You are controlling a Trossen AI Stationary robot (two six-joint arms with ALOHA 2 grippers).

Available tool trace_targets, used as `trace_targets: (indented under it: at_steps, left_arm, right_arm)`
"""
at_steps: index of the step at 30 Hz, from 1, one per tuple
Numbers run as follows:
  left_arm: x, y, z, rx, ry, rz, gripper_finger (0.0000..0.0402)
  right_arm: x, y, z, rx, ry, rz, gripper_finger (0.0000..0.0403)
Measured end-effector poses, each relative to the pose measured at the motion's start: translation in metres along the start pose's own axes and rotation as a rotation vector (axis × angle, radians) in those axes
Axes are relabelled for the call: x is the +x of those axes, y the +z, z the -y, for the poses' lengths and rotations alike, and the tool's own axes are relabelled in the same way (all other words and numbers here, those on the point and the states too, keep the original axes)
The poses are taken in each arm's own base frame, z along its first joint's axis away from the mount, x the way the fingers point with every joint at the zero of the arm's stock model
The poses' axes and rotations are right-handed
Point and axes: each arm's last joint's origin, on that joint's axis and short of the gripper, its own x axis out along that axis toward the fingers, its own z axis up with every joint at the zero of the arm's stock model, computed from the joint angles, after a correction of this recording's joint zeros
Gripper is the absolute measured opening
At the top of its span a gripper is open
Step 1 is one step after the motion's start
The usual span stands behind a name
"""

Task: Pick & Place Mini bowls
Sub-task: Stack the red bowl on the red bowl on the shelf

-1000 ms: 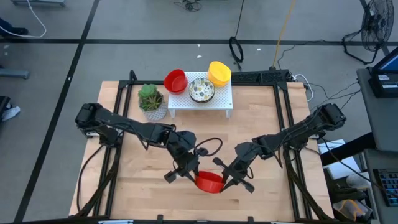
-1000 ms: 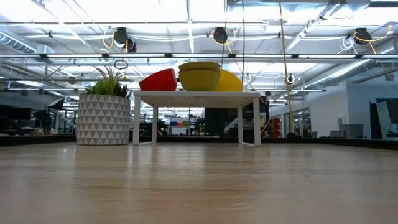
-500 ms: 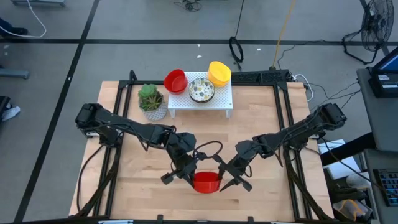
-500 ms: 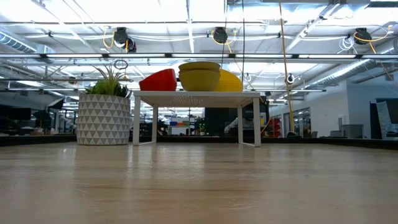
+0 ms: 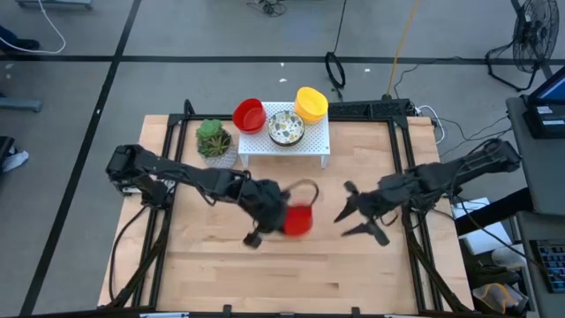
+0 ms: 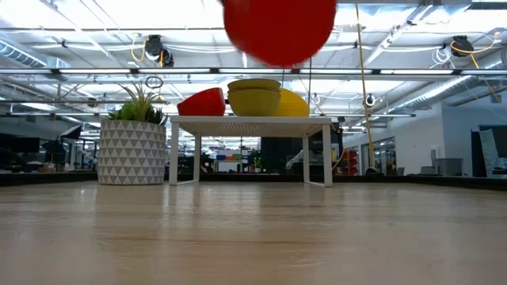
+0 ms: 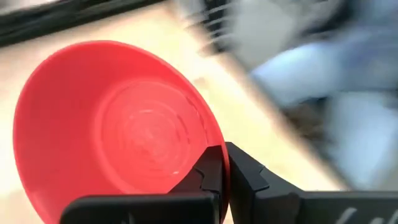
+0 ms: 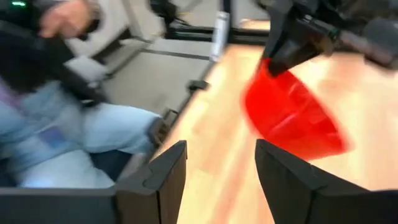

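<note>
My left gripper (image 5: 281,219) is shut on a red mini bowl (image 5: 299,222), which shows high above the table in the low view (image 6: 277,28). My right gripper (image 5: 350,212) stands open a little to the bowl's right, touching nothing; in its own wrist view (image 8: 217,180) the bowl (image 8: 289,115) is ahead of it. At the far edge, a red bowl (image 5: 249,115), a speckled bowl (image 5: 286,128) and a yellow bowl (image 5: 311,102) rest on a white rack (image 5: 282,148). My left gripper pinches the red bowl's rim (image 7: 208,140) between its two fingers, one on the inner wall and one on the outer. The bowl is lifted clear of the table and tipped, hanging below the fingers (image 8: 292,46) in the right wrist view.
A green plant in a patterned pot (image 5: 214,141) stands left of the rack. A person in jeans (image 8: 74,130) sits beyond the table's edge. Bare wood (image 5: 291,274) lies in front of both grippers.
My right gripper has opened, let go of the red bowl and drawn back toward the table's right edge. My left gripper has shut on the bowl's rim and carried it a little toward the far edge, tipping it.
</note>
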Motion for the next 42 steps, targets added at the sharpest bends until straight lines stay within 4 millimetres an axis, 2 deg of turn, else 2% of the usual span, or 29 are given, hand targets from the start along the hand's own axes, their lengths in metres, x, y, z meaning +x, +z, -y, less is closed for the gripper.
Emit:
trace_targets:
  at_steps: [3,6,13,17,22,30,37,42]
  left_arm:
    - [-0.014,-0.002,-0.014,-0.042,0.243,-0.04,0.0012]
    - [-0.037,0.002,-0.024,-0.043,0.417,-0.025,0.0011]
    - [-0.109,0.004,-0.047,-0.1,0.861,0.008,0.0016]
    - [-0.143,-0.011,-0.065,-0.2,0.998,-0.048,0.0007]
    - [-0.171,-0.038,-0.095,-0.382,1.113,-0.124,0.0014]
    - [-0.196,-0.064,-0.126,-0.492,1.174,-0.141,0.001]
    - [-0.191,-0.08,-0.147,-0.535,1.065,-0.141,0.0006]
    - [-0.189,-0.085,-0.151,-0.528,1.059,-0.18,0.0017]
  right_arm:
    - [-0.017,-0.003,-0.001,0.045,-0.09,-0.014,0.0171]
    - [-0.026,-0.008,-0.001,0.055,-0.156,-0.041,0.0167]
    - [-0.024,-0.023,0.004,0.059,-0.229,-0.123,0.0164]
    - [-0.021,-0.03,0.005,0.06,-0.233,-0.144,0.0162]
    - [-0.018,-0.034,0.006,0.059,-0.234,-0.152,0.0162]
    - [-0.016,-0.039,0.007,0.059,-0.235,-0.161,0.0161]
    - [-0.015,-0.038,0.007,0.044,-0.233,-0.15,0.016]
    - [-0.015,-0.038,0.007,0.048,-0.232,-0.141,0.016]
